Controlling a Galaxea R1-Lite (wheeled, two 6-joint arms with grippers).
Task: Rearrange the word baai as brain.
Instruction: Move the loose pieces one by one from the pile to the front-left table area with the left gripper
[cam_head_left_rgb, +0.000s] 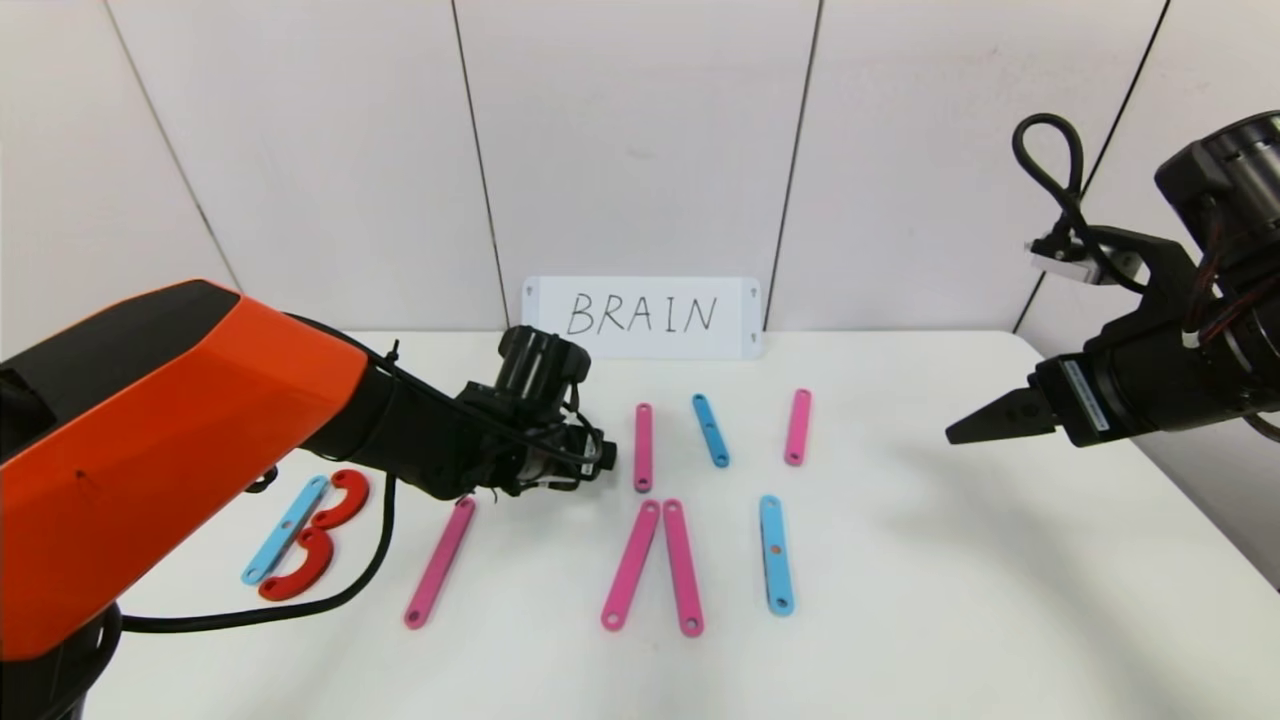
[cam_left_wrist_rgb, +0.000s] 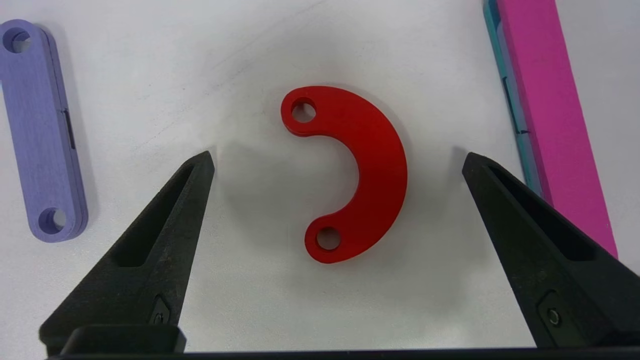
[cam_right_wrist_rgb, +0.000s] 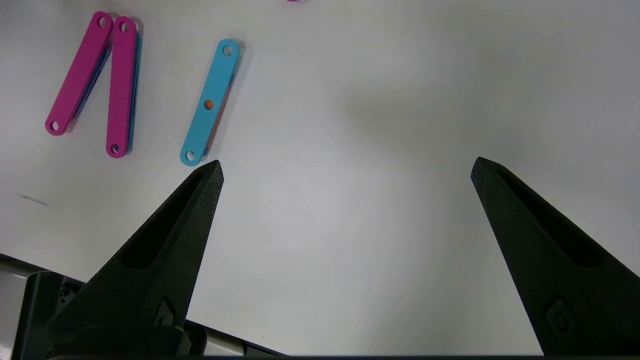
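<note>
left gripper (cam_left_wrist_rgb: 337, 157) hovering spread wide, grasping nothing | red C-piece (cam_left_wrist_rgb: 357, 175) lying between its fingertips | advice: descend straight, closing across the curve | right gripper (cam_right_wrist_rgb: 345, 167) idling released

Bare table (cam_head_left_rgb: 1000, 560) right of the blue bar (cam_head_left_rgb: 775, 553) — nothing blocking.

"BRAIN" on white card (cam_head_left_rgb: 642, 317)

Flat pink plastic bars (cam_head_left_rgb: 440, 562), light blue bars (cam_head_left_rgb: 776, 553) and red C-shaped pieces (cam_head_left_rgb: 341, 499) are seen on a white tabletop (cam_head_left_rgb: 950, 600); a purple bar (cam_left_wrist_rgb: 42, 132) is seen too.
</note>
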